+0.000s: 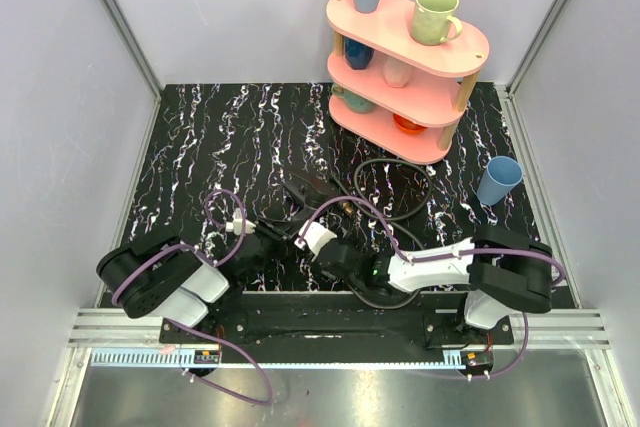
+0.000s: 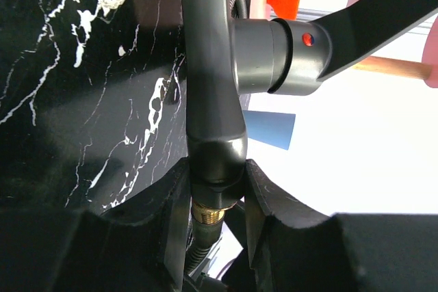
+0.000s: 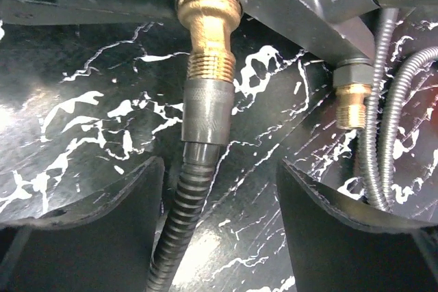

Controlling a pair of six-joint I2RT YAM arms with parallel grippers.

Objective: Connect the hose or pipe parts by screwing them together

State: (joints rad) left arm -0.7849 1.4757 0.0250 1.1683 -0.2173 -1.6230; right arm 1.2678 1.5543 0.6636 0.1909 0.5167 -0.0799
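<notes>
In the left wrist view my left gripper (image 2: 215,170) is shut on the lower end of a black angular pipe piece (image 2: 212,66). Just below the fingers, a brass threaded fitting (image 2: 209,211) joins that piece to a ribbed hose (image 2: 195,251). In the right wrist view my right gripper (image 3: 219,169) is open around the same kind of ribbed hose (image 3: 185,217), which runs close to the left finger. Above it a grey sleeve (image 3: 205,111) meets a brass fitting (image 3: 209,29). From above, both grippers (image 1: 272,237) (image 1: 325,244) meet at the mat's near middle.
A second brass fitting (image 3: 352,104) with thin metal hoses (image 3: 383,135) hangs to the right. A looped black hose (image 1: 390,160) lies on the marbled mat. A pink shelf (image 1: 410,57) with cups stands at the back right, with a blue cup (image 1: 498,180) beside it. Purple cables (image 1: 215,209) arc over the arms.
</notes>
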